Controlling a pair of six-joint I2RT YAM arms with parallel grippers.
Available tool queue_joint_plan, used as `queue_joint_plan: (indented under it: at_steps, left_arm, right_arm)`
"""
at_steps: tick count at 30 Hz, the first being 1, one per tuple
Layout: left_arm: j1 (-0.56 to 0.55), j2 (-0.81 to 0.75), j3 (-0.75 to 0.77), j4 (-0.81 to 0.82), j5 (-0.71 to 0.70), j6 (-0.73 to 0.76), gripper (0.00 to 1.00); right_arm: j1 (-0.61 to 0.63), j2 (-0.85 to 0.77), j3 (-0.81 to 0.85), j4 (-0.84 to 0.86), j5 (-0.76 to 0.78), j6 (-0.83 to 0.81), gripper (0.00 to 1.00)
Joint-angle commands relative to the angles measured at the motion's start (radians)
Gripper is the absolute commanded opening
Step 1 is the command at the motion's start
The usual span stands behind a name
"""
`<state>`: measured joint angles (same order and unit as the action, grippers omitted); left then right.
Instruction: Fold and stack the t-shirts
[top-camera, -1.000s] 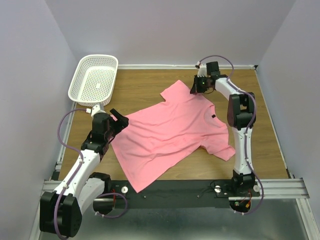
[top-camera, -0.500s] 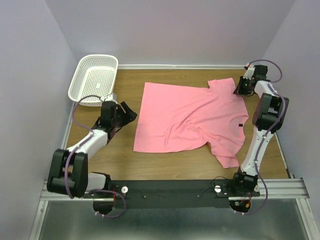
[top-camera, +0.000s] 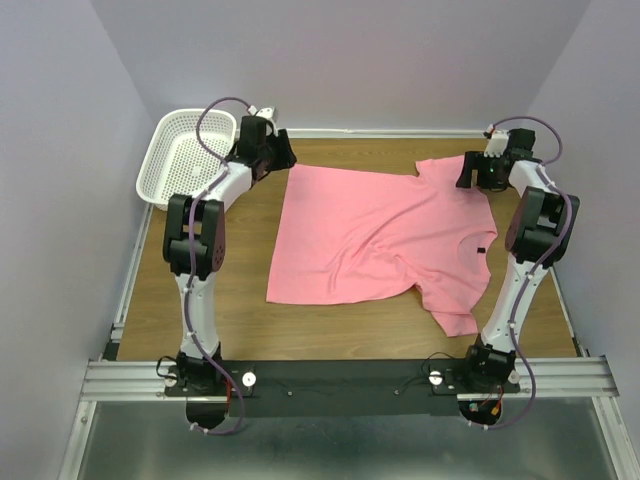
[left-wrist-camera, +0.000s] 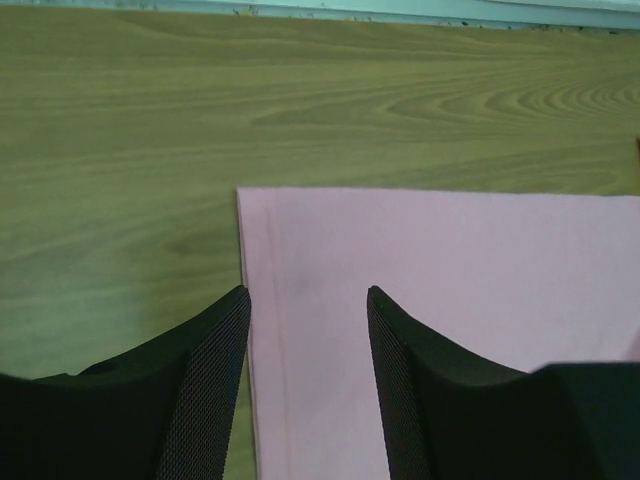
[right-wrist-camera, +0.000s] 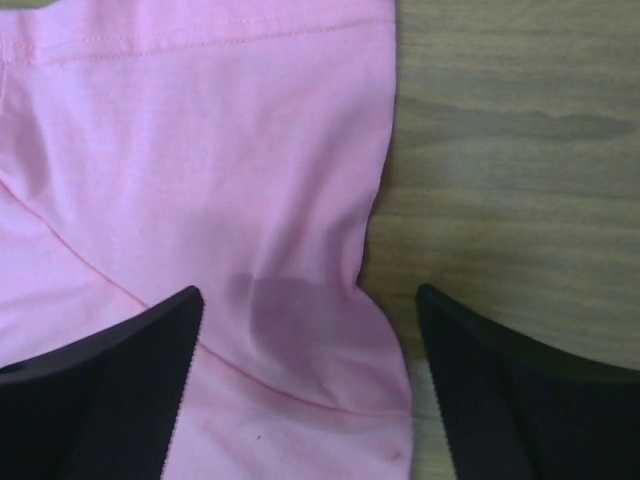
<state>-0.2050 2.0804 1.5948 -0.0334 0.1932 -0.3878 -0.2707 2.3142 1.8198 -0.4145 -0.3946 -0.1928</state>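
The pink t-shirt (top-camera: 380, 235) lies spread on the wooden table, hem to the left and neck to the right, with a few wrinkles near its front edge. My left gripper (top-camera: 281, 156) is at the shirt's far-left hem corner. In the left wrist view its fingers (left-wrist-camera: 215, 350) stand apart over the hem edge of the t-shirt (left-wrist-camera: 450, 280), so this gripper (left-wrist-camera: 307, 292) is open. My right gripper (top-camera: 467, 172) hovers at the far-right sleeve. In the right wrist view that gripper (right-wrist-camera: 310, 290) is wide open above the rumpled sleeve cloth (right-wrist-camera: 200, 180), gripping nothing.
A white mesh basket (top-camera: 185, 160) stands at the far left corner, just left of my left arm. Bare wood (top-camera: 330, 330) lies between the shirt and the front rail. Walls close in the table on three sides.
The shirt was dragged right and laid out flat. My right gripper has opened and let go of the sleeve. My left arm swung from beside the basket to the far hem corner.
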Motion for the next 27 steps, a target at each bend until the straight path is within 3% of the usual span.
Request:
queue_joint_plan:
  at_steps: [1, 7, 13, 20, 26, 27]
  left_arm:
    - [-0.011, 0.154, 0.207, -0.210, 0.026, 0.079, 0.56]
    - [-0.014, 0.377, 0.500, -0.373, 0.006, 0.070, 0.51]
    - [-0.016, 0.506, 0.663, -0.491, -0.066, 0.061, 0.52]
    - [-0.019, 0.552, 0.735, -0.543, -0.081, 0.076, 0.54]
    - [-0.043, 0.592, 0.752, -0.573, 0.001, 0.112, 0.47]
    - [-0.051, 0.595, 0.754, -0.580, 0.020, 0.116, 0.42]
  right_arm:
    - [-0.010, -0.053, -0.056, -0.060, -0.036, -0.080, 0.99]
    - [-0.012, -0.105, -0.097, -0.058, -0.122, -0.134, 1.00]
    - [-0.015, -0.110, -0.097, -0.058, -0.144, -0.120, 1.00]
    - [-0.024, -0.090, -0.073, -0.056, -0.145, -0.089, 1.00]
    - [-0.032, -0.070, -0.022, -0.058, -0.139, -0.071, 1.00]
    - [-0.033, -0.061, -0.013, -0.058, -0.138, -0.066, 1.00]
